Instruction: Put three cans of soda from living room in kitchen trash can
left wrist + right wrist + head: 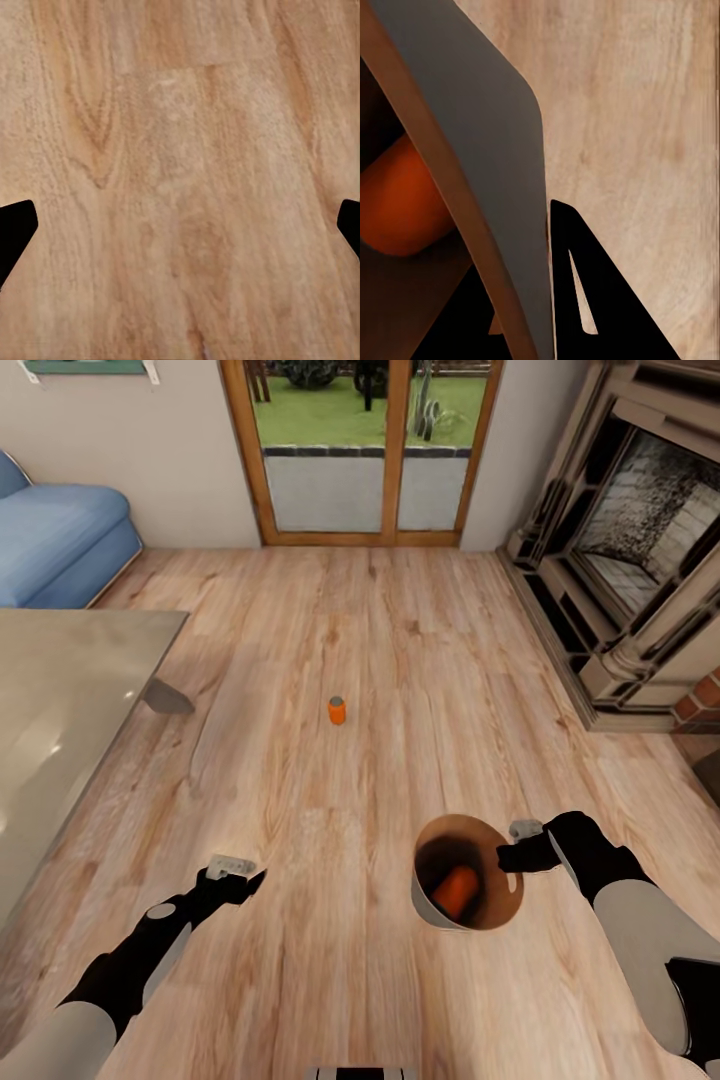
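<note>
One orange can of soda stands upright on the wood floor, ahead of me in the middle of the living room. A second can of soda lies inside the trash can, a grey bucket with a coppery brown inside, tilted near my right arm. My right gripper is shut on the trash can's rim. In the right wrist view the grey wall runs between the fingers, with the can inside. My left gripper hangs open over bare floor, its jaws wide apart.
The long grey low table fills the left side, with the blue sofa behind it. The stone fireplace lines the right. Wood-framed glass doors close the far wall. Open wood floor lies between me and the standing can.
</note>
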